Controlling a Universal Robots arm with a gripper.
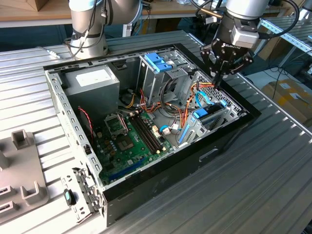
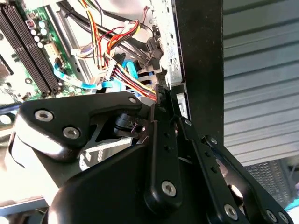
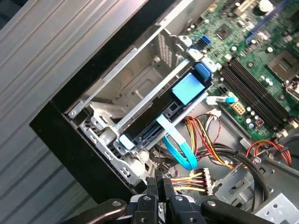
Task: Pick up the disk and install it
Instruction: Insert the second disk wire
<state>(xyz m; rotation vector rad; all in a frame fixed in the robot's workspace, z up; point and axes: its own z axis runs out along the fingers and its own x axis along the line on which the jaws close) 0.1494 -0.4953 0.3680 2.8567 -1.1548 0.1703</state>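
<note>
Above the open black computer case [image 1: 229,139], the black gripper [image 1: 218,78] hangs nearly closed, holding coloured wires; the blue-railed silver disk [image 3: 161,114] sits in its bay, apparently installed.

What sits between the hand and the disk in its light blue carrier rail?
In the first wrist view, a looping light blue flat cable and red-yellow-black wires lie between hand and disk.

Ribbed metal table [image 1: 263,165] carries open computer case [image 1: 224,139]; grey fixture [image 1: 19,170], perhaps plastic.
</note>
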